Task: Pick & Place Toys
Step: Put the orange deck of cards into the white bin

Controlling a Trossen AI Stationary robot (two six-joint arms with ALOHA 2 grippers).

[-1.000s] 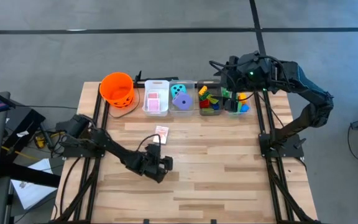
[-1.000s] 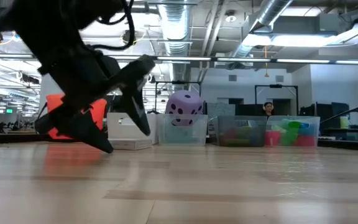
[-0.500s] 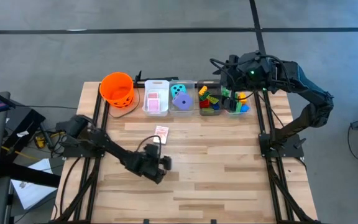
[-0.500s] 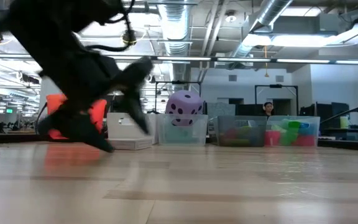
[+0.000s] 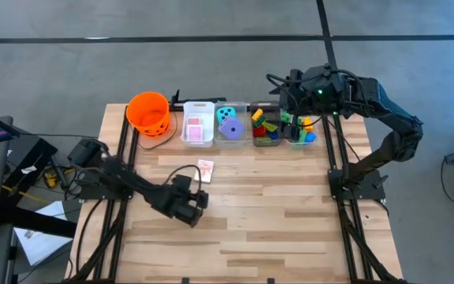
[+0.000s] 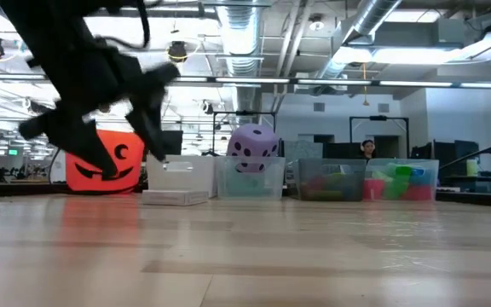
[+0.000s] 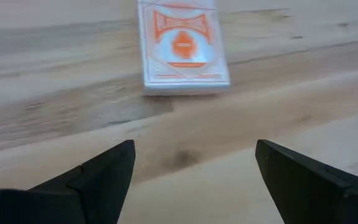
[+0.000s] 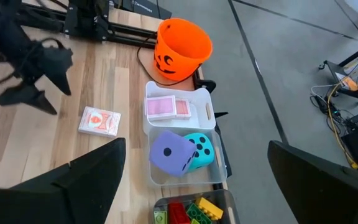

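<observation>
An orange-and-white pack of playing cards (image 5: 204, 168) lies flat on the wooden table (image 5: 290, 205), in front of the bins. My left gripper (image 5: 194, 197) hovers open just near of it, slanting down; in the left wrist view the pack (image 7: 182, 46) lies ahead of the spread fingers with bare wood between them. My right gripper (image 5: 284, 99) hangs open high over the row of bins. More cards (image 8: 166, 107) lie in the white bin. The teal and purple dice (image 8: 180, 152) sit in a clear bin. Bricks (image 5: 266, 128) fill the bins farther right.
An orange bucket (image 5: 148, 112) stands at the far left on the table. The row of bins (image 5: 247, 125) runs along the far edge. Bare wood stretches over the table's near half and right side. A person (image 6: 366, 149) sits far off in the room behind.
My left gripper has lifted off the table and drawn back toward the table's left edge, tipping a little, most of it in the last half second. Its fingers stay spread. The pack of cards has not moved.
</observation>
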